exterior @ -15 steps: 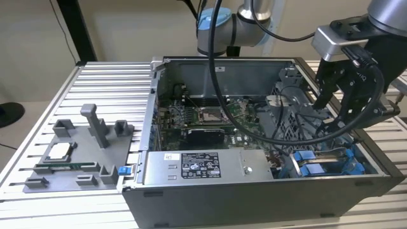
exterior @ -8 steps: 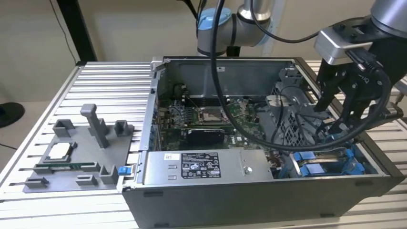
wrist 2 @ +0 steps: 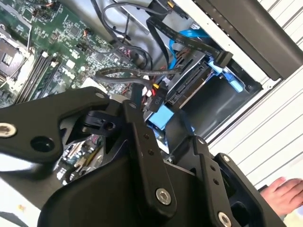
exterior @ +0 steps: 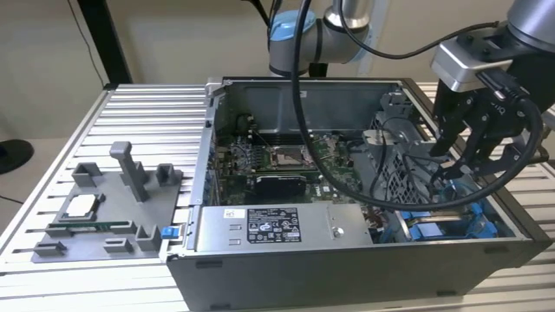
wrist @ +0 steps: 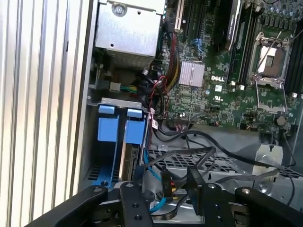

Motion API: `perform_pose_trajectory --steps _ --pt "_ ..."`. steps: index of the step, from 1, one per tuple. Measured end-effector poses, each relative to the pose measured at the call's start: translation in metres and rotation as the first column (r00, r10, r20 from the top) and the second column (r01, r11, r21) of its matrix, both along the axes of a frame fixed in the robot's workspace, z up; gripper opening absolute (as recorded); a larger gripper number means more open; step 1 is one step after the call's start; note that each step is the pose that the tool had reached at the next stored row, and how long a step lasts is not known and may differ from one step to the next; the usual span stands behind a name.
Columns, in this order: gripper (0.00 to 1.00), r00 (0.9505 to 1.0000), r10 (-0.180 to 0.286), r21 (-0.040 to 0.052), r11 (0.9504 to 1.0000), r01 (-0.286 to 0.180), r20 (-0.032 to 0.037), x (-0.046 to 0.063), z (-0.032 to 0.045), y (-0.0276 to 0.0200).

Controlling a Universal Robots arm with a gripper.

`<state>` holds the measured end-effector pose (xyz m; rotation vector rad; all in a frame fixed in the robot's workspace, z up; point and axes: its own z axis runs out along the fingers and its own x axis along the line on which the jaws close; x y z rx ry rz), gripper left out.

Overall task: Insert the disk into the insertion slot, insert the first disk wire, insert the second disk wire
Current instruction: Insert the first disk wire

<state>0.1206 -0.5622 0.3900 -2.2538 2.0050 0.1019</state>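
Claw [exterior: 453, 170] low over the computer case [exterior: 347, 276] — spread, not pinching, black wires [wrist: 189, 155] beside it, blue-framed disk [wrist: 129, 161] in the insertion slot [wrist: 106, 151].

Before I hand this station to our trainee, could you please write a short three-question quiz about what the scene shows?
1. True or false: the black gripper hangs above the open grey metal computer case.
2. The grey perforated-metal insertion slot has plastic rails coloured: A red, B bright blue, C yellow.
3. In the second wrist view, what shows beyond the case, over the pale slatted metal table?
Key: 1 true; 2 B; 3 a person's hand.
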Motion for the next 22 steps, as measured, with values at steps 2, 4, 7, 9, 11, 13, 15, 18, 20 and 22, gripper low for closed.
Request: perform_pose_trajectory --steps 2,4,7,9,11,13,15,18,20,22 --pt "1.0 1.0 0.003 0.0041 1.0 -0.003 0.0005 0.0005 0.0001 -0.0008" --pt "1.0 1.0 0.005 0.0082 1.0 -0.005 0.0005 0.0011 0.0001 -0.0019" --pt "1.0 1.0 0.008 0.0141 0.9999 -0.008 0.001 0.0021 -0.0002 -0.0029" --pt "1.0 1.0 0.01 0.0189 0.9998 -0.01 0.0018 0.0022 -0.001 -0.0039" --pt "1.0 0.9999 0.012 0.0218 0.9997 -0.013 0.0024 0.0025 -0.002 -0.0044" --pt "1.0 0.9998 0.017 0.0233 0.9996 -0.018 0.003 0.003 -0.0031 -0.0045" --pt "1.0 0.9997 0.022 0.0245 0.9995 -0.022 0.0039 0.0032 -0.0042 -0.0046" --pt "0.0 0.9996 0.027 0.0286 0.9992 -0.027 0.008 0.0034 -0.0056 -0.0047" --pt "0.0 0.9996 0.027 0.0349 0.999 -0.027 0.0101 0.0034 -0.0061 -0.0047" --pt "0.0 0.9996 0.027 0.0403 0.9988 -0.027 0.0108 0.0034 -0.0061 -0.0047"
